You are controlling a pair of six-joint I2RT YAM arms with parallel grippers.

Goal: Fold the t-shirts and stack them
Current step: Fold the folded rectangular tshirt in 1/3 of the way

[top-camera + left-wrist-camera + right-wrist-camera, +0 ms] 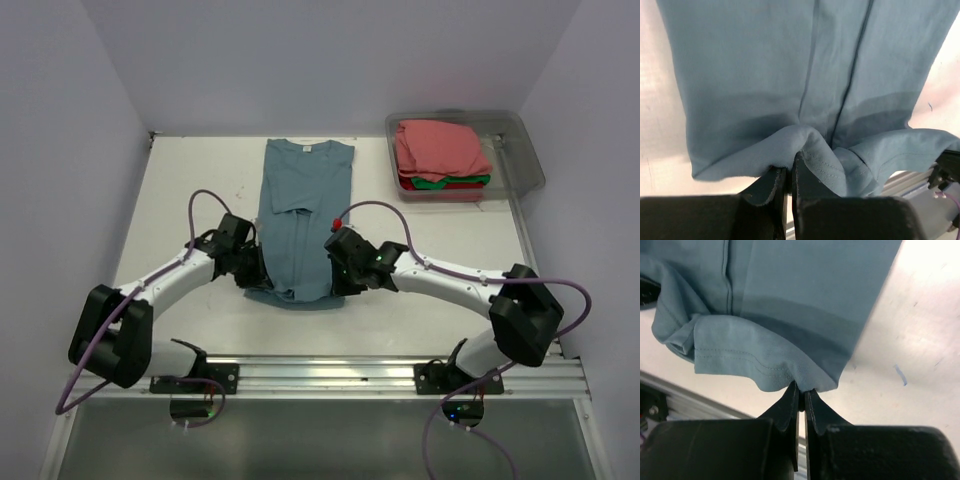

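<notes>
I see blue t-shirt point(300, 215) centred on counter point(200, 165), long axis near-to-far, collar toward far edge, left jaws and right jaws clamped on near hem; far-right corner bin point(530, 160) holds pink tee point(440, 148), green tee point(432, 183), red tee point(466, 187).

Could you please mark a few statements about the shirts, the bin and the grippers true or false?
1. The left gripper and the right gripper are both shut on the near hem of the slate-blue t-shirt. True.
2. The salmon-pink t-shirt lies topmost in the clear bin. True.
3. The clear bin stands left of the slate-blue t-shirt. False: it stands to its right.
4. The slate-blue t-shirt lies with sleeves spread. False: its sides are folded in.
</notes>
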